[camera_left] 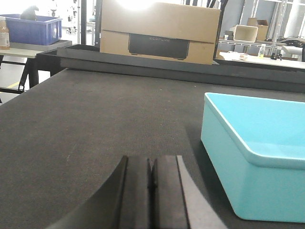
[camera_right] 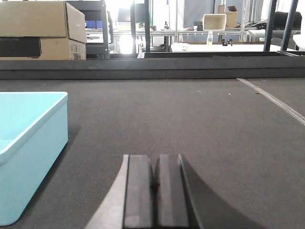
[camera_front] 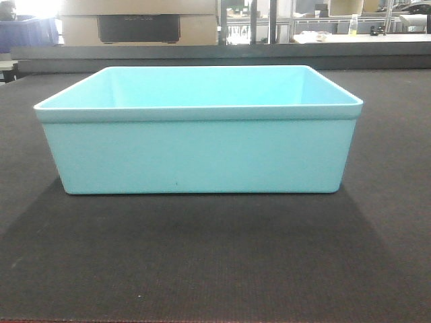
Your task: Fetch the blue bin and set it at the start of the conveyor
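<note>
The dark felt conveyor start [camera_front: 215, 269] fills the scene, and the blue bin [camera_front: 199, 131] sits flat and upright on it, open side up, nothing inside it. Behind the bin, past the belt's far rail, a cardboard box [camera_left: 159, 31] stands; a dark blue crate [camera_left: 35, 28] rests further off to the bin's left. Now the tools: the left tool [camera_left: 151, 183] sits low over the belt just beside the bin's left end, clenched on nothing, pads pressed together, apart from the wall. The right tool [camera_right: 156, 186] mirrors it off the bin's right end, likewise clenched with nothing between its pads, clear of the bin.
</note>
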Action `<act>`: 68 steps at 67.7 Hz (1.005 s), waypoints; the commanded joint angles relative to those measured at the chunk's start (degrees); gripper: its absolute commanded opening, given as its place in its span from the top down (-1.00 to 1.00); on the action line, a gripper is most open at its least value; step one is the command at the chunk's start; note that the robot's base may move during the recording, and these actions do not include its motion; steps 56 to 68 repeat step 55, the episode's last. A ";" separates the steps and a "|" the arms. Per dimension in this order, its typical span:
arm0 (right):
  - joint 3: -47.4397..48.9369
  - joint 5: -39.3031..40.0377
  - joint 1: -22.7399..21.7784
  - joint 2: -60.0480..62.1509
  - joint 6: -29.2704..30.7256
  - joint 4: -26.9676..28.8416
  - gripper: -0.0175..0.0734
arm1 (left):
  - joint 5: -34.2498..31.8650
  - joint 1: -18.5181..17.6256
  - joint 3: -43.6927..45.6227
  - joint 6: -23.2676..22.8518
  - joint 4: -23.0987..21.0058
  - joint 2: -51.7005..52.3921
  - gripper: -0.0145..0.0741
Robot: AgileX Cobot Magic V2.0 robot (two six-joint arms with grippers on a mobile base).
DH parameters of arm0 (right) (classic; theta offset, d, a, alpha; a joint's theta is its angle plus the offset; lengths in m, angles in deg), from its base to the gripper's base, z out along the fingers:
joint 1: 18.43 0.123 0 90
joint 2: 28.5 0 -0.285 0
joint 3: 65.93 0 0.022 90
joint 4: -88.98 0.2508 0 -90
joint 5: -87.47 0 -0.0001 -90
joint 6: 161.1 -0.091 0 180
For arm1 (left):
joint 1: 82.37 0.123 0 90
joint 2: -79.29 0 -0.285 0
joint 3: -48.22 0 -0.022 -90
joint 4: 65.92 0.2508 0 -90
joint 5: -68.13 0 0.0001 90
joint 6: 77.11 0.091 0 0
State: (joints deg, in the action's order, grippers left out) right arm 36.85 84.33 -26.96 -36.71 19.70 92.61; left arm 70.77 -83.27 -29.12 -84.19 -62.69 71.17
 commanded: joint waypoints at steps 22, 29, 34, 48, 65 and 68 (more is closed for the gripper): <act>0.00 1.57 -0.37 0.42 0.42 0.03 0.97 | -1.07 0.15 0.12 0.08 -0.23 0.34 0.92; 0.00 1.57 -0.37 0.42 0.42 0.03 0.97 | -1.07 0.15 0.12 0.08 -0.23 0.34 0.92; 0.00 1.57 -0.37 0.42 0.42 0.03 0.97 | -1.07 0.15 0.12 0.08 -0.23 0.34 0.92; 0.00 1.57 -0.37 0.42 0.42 0.03 0.97 | -1.07 0.15 0.12 0.08 -0.23 0.34 0.92; 0.00 1.57 -0.37 0.42 0.42 0.03 0.97 | -1.07 0.15 0.12 0.08 -0.23 0.34 0.92; 0.00 1.57 -0.37 0.42 0.42 0.03 0.97 | -1.07 0.15 0.12 0.08 -0.23 0.34 0.92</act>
